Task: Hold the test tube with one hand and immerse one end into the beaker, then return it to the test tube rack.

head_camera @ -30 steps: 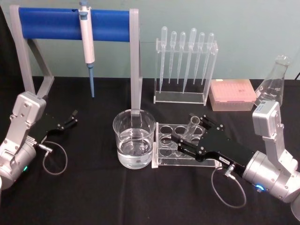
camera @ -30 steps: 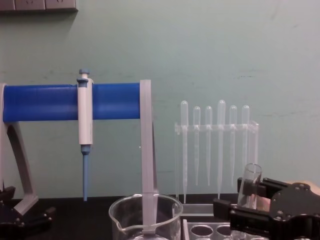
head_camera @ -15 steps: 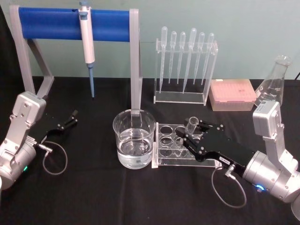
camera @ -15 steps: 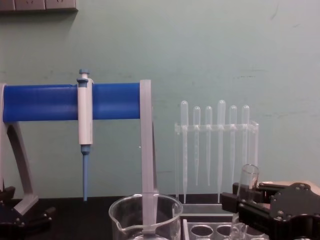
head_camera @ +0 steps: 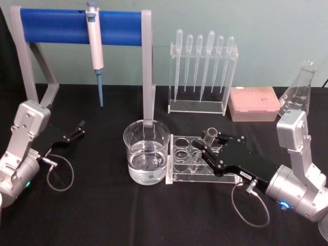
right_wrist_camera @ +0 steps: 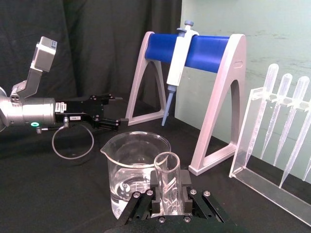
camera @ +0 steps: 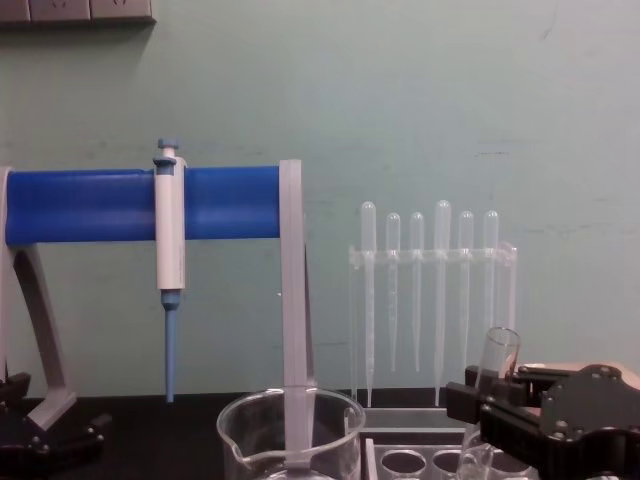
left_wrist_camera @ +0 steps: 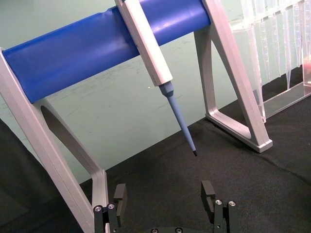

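Observation:
The clear test tube (head_camera: 210, 135) stands tilted in a hole of the clear tube rack (head_camera: 195, 177), just right of the beaker (head_camera: 146, 152), which holds water. My right gripper (head_camera: 207, 147) reaches in from the right and is shut on the tube's upper part. In the right wrist view the tube (right_wrist_camera: 166, 174) sits between the black fingers (right_wrist_camera: 187, 198), with the beaker (right_wrist_camera: 137, 167) just beyond it. The chest view shows the tube (camera: 494, 372) leaning in the right gripper (camera: 497, 418), beside the beaker (camera: 291, 432). My left gripper (head_camera: 78, 130) rests open at the table's left, its fingers (left_wrist_camera: 208, 192) apart and empty.
A white-and-blue pipettor (head_camera: 95, 45) hangs on a blue-barred stand (head_camera: 56, 26) at the back left. Behind the rack stands a clear holder with several plastic pipettes (head_camera: 203, 69). A pink tip box (head_camera: 253, 103) and a conical flask (head_camera: 300, 91) sit at the back right.
A second ago the right gripper's jaws stood wide on either side of the tube; they have closed onto it. The left arm has not moved.

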You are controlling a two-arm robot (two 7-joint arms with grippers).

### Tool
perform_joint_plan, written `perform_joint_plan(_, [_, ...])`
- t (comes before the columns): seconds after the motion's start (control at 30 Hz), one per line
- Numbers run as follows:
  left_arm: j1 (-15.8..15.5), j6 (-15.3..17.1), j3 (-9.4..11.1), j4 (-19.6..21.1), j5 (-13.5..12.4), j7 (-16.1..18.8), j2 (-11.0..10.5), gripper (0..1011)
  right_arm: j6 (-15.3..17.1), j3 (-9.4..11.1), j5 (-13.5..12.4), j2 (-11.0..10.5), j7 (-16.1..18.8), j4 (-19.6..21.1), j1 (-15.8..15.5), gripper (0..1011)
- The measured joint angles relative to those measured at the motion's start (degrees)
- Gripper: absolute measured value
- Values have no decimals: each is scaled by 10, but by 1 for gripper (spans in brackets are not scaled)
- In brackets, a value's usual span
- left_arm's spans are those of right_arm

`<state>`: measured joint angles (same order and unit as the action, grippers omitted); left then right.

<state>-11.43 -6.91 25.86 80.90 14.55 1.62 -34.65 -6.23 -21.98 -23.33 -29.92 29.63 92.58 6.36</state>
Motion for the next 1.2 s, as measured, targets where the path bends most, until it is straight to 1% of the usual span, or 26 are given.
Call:
perform_joint_plan(0.1, [0, 0, 0, 0, 0, 0, 0, 1000, 0, 0, 0, 0, 0, 0, 0, 241])
perform_joint_plan(0.2, [0, 0, 0, 0, 0, 0, 0, 1000, 11, 2, -1, -4, 6, 3, 6, 241])
perform_joint_plan(0.4, [0, 0, 0, 0, 0, 0, 0, 1000, 43, 7, -20, -16, 23, 11, 28, 241])
perform_joint_plan(0.57, [0, 0, 0, 0, 0, 0, 0, 1000, 66, 6, -35, -27, 36, 16, 48, 241])
perform_joint_plan(0.67, [0, 0, 0, 0, 0, 0, 0, 1000, 86, 4, -48, -36, 45, 20, 66, 241])
perform_joint_plan(0.7, [0, 0, 0, 0, 0, 0, 0, 1000, 86, 4, -48, -36, 45, 20, 66, 241])
perform_joint_plan(0.8, [0, 0, 0, 0, 0, 0, 0, 1000, 102, 2, -61, -44, 51, 24, 80, 239])
perform_joint_plan(1.0, [0, 0, 0, 0, 0, 0, 0, 1000, 122, 0, -77, -54, 56, 34, 94, 241])
perform_joint_plan(1.2, [0, 0, 0, 0, 0, 0, 0, 1000, 149, -2, -96, -70, 64, 48, 113, 241])
